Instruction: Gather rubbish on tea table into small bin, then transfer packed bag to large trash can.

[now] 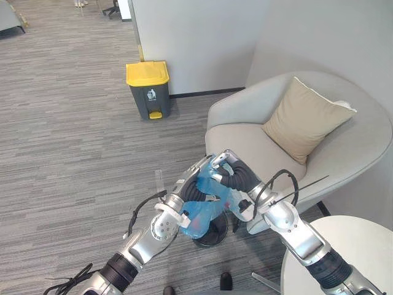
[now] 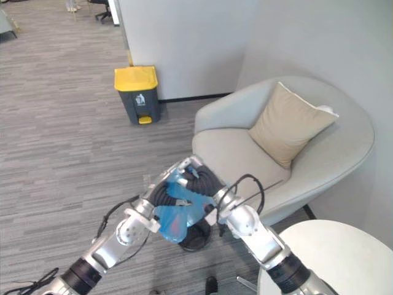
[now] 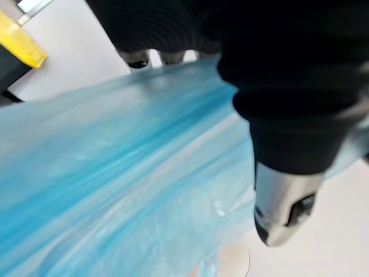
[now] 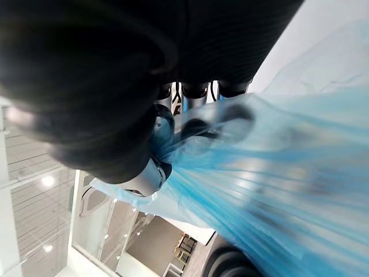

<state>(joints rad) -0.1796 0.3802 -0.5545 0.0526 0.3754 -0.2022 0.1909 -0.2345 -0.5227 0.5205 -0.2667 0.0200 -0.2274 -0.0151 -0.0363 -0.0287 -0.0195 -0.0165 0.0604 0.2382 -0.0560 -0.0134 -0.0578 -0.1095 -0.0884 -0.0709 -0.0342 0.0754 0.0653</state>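
left hand [image 1: 188,190] and right hand [image 1: 237,176] both clenched on blue bag [image 1: 199,216]; bag held in air between them, over small black bin [image 1: 213,238]; yellow-lidded trash can [image 1: 148,90] well apart, by wall.

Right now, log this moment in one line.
left hand: shut on blue bag | right hand: shut on blue bag | blue bag: held between hands | yellow-lidded trash can: ahead, lid shut

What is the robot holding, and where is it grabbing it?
A blue plastic bag. The left hand and the right hand both grip its bunched-up top, and the rest hangs down.
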